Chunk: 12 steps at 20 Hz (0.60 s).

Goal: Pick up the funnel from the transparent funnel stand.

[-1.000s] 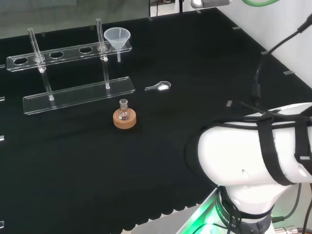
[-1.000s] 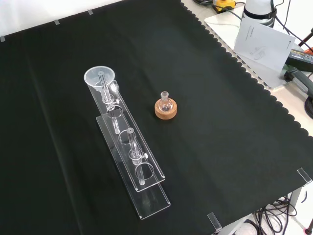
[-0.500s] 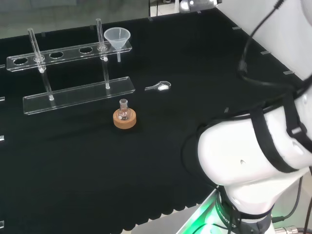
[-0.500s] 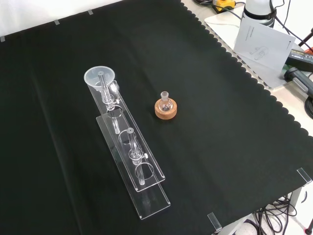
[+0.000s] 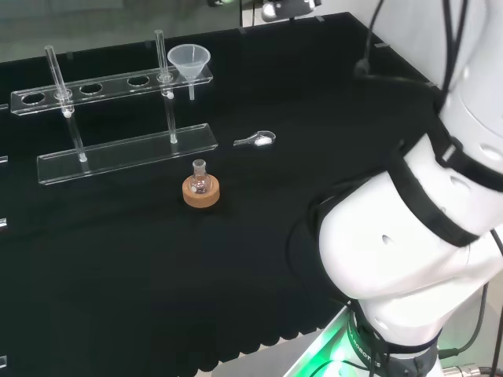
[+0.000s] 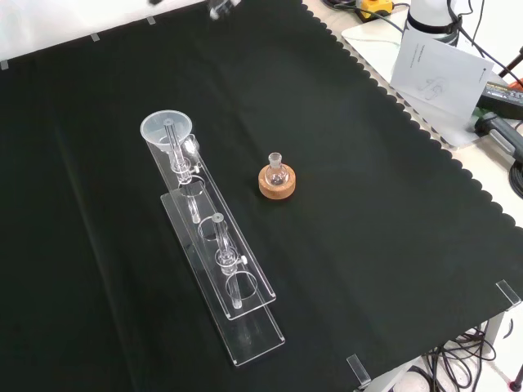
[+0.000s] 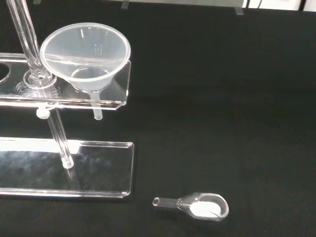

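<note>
- The transparent funnel stand [image 5: 118,82] stretches across the upper left of the head view on the bench [image 5: 259,204].
- The funnel [image 5: 189,61] sits upright in the stand's right end, spout pointing down.
- A blurred bit of the robot hand [image 6: 219,8] shows at the front view's top edge; whether its fingers are spread or curled cannot be told.

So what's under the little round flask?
A cork ring sits under the small flask, holding it upright on the black cloth. The flask's round bottom nests in the ring's middle, so the cloth straight beneath it is covered and can't be seen.
</note>
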{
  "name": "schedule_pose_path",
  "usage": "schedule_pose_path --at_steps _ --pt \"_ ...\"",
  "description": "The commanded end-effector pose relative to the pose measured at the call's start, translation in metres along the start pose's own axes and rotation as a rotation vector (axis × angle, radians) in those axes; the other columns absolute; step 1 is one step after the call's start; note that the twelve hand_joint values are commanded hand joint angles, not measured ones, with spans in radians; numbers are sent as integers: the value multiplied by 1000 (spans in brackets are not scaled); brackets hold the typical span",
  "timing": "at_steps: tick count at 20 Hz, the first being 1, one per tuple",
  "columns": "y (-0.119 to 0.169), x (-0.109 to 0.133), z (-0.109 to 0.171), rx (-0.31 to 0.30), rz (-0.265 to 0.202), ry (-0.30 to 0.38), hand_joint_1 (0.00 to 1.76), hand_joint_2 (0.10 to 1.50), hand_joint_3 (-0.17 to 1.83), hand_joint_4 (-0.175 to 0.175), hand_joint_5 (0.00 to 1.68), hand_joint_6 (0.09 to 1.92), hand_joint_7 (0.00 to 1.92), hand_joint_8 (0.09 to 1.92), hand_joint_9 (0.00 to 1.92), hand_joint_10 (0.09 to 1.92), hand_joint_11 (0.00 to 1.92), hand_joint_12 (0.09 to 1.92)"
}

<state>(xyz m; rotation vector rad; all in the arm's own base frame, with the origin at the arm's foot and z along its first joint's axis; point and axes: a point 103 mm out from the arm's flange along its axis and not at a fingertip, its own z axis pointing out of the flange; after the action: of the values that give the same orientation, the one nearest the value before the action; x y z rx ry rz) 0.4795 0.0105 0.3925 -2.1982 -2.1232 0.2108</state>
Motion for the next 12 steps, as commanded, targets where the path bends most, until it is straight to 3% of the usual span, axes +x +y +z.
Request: schedule_pose_path --at_steps 1,8,12 --pt "55 39 15 31 -89 -45 285 1011 290 13 236 87 103 472 232 650 71 1403" --pt "70 67 38 90 -117 -83 371 947 267 6 255 87 110 514 224 661 63 1407" --pt "77 69 44 124 -102 -96 420 899 252 2 249 87 94 528 218 667 55 1413"
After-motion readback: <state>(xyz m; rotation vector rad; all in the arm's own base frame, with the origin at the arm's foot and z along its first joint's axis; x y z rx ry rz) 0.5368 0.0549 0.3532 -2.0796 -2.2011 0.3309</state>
